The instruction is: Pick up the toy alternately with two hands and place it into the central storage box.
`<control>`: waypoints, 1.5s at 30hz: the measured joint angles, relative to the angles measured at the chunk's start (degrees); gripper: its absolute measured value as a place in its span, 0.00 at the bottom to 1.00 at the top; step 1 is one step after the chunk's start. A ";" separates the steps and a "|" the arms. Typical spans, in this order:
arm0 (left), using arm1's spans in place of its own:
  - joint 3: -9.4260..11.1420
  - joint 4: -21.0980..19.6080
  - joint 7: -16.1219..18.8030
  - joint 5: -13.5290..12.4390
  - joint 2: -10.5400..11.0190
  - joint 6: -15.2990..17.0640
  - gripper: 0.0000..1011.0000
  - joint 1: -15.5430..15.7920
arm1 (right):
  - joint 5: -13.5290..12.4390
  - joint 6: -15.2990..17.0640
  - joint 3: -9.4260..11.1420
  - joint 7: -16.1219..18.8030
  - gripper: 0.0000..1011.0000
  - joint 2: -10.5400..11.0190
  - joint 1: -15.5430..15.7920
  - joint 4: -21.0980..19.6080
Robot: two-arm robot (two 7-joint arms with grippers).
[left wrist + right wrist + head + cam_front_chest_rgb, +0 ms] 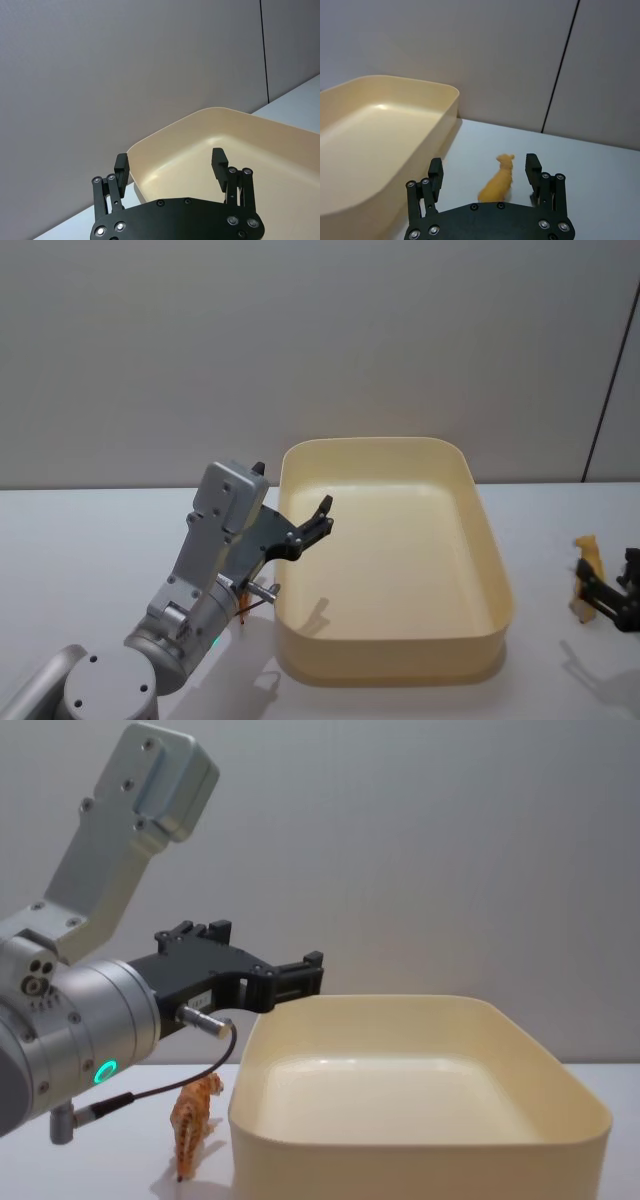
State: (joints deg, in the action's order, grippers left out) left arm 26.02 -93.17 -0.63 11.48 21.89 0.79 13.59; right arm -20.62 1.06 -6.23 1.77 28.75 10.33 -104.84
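Head view: left tool (325, 513) spread over box (380, 441) rim, right tool (484, 164) spread beside toy (497, 186).

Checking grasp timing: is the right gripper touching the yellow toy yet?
Apart. Right wrist view: bare table shows between the yellow toy and each finger of the open right gripper.

Four cameras, one shared storage box (390, 655)

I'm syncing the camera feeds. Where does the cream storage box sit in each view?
Head view: storage box centre, slightly right.
Left wrist view: just beyond the open left gripper.
Right wrist view: beside the yellow toy.
Chest view: lower centre to right.
Shared landmark: the grey wall behind.
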 joint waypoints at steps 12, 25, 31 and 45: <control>0.00 0.00 0.00 0.00 0.00 0.00 0.99 0.00 | -1.74 -0.72 3.11 -3.38 0.99 3.09 6.81 -1.71; 0.00 0.00 0.00 0.00 0.00 0.00 0.99 0.00 | -1.91 0.23 4.28 -5.09 0.99 3.21 5.36 1.48; 0.00 0.00 0.00 0.00 0.00 0.00 0.99 0.00 | -1.61 1.26 4.22 -5.01 0.99 2.57 2.97 3.93; 0.00 0.00 0.00 0.00 0.00 0.00 0.99 0.00 | 0.61 5.11 1.95 -0.82 0.99 -0.60 -5.56 12.38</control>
State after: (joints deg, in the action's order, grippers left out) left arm 26.02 -93.18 -0.63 11.48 21.90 0.79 13.59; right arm -20.02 6.17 -4.28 0.95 28.15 4.77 -92.46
